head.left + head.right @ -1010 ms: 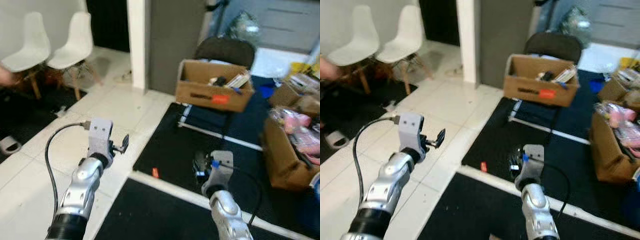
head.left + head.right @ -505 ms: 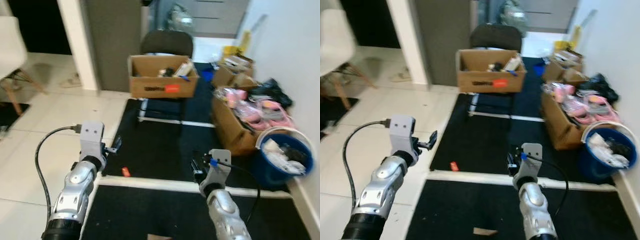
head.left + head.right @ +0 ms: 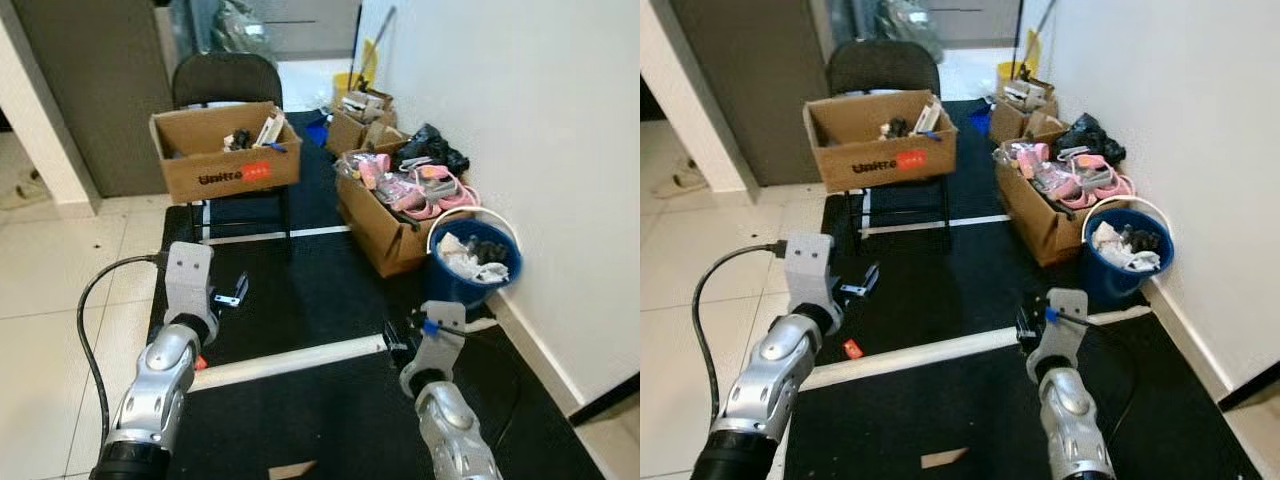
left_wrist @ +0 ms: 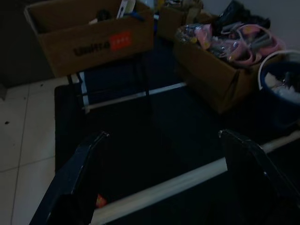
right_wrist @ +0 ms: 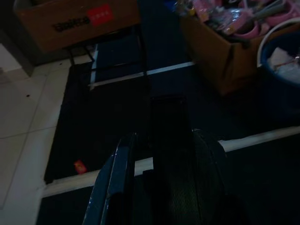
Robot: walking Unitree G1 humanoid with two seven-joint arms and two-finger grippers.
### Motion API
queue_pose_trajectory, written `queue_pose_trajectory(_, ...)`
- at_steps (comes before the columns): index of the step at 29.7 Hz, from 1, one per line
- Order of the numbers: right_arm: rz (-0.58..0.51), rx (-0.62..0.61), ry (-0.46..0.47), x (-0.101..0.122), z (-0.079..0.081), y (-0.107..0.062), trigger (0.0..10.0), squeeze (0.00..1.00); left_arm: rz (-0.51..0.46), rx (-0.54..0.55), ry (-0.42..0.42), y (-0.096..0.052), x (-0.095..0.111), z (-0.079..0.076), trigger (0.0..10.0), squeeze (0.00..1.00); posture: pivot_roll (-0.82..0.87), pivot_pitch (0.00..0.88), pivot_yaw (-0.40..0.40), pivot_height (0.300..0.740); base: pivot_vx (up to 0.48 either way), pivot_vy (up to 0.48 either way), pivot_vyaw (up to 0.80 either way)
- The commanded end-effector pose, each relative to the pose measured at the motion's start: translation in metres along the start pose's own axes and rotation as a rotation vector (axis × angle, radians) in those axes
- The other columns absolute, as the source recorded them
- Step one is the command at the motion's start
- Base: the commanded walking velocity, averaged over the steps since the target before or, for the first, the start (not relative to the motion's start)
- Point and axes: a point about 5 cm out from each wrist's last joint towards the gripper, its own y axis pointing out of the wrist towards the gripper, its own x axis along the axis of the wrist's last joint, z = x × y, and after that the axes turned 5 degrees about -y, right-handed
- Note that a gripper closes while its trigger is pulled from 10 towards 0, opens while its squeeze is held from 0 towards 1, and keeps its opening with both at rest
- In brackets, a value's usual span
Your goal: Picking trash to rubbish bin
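Left gripper (image 4: 159, 178): fingers spread wide, holding nothing; above black mat (image 3: 330, 290)
Right gripper (image 5: 161, 187): fingers close together, holding a dark, flat object
Red scrap (image 3: 852, 348): on mat's tile-side edge; axis unclear
Blue bin (image 3: 1127, 262): upright against wall, mouth up, filled with trash

We count three cardboard boxes (image 3: 880, 140) (image 3: 1045, 215) (image 3: 1025, 112), upper middle to right; one blue bin (image 3: 1127, 262) at right; one black chair (image 3: 883, 70) up top; one red scrap (image 3: 852, 349) lower left; two grippers (image 3: 862, 282) (image 3: 1025, 322).
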Motion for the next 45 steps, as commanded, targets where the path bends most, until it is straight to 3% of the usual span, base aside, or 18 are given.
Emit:
queue_pose_trajectory(1, 0.001, 0.009, -0.006, 0.0015, 0.002, 0.0008, 10.0, 0.0, 0.019, 0.007, -0.015, -0.0028, -0.0044, 0.0012, 10.0, 0.0, 0.02, 0.123, 0.021, 0.74, 0.0, 0.0, 0.0)
queue_pose_trajectory(9, 0.003, 0.015, -0.009, 0.0019, 0.0025, 0.0016, 10.0, 0.0, 0.01, -0.004, -0.063, -0.0039, -0.0026, 0.0002, 10.0, 0.0, 0.02, 0.123, 0.016, 0.74, 0.197, 0.0, 0.0)
queue_pose_trajectory(33, 0.025, 0.006, -0.002, -0.0019, 0.0009, 0.0013, 10.0, 0.0, 0.03, -0.003, -0.02, 0.0002, 0.0006, -0.0006, 10.0, 0.0, 0.02, 0.122, 0.018, 0.74, 0.334, 0.0, 0.0)
queue_pose_trajectory(45, 0.026, 0.008, -0.006, -0.0025, 0.0023, 0.0012, 10.0, 0.0, 0.034, -0.007, -0.02, -0.0006, 0.001, -0.0002, 10.0, 0.0, 0.02, 0.122, 0.02, 0.74, 0.308, 0.0, -0.47)
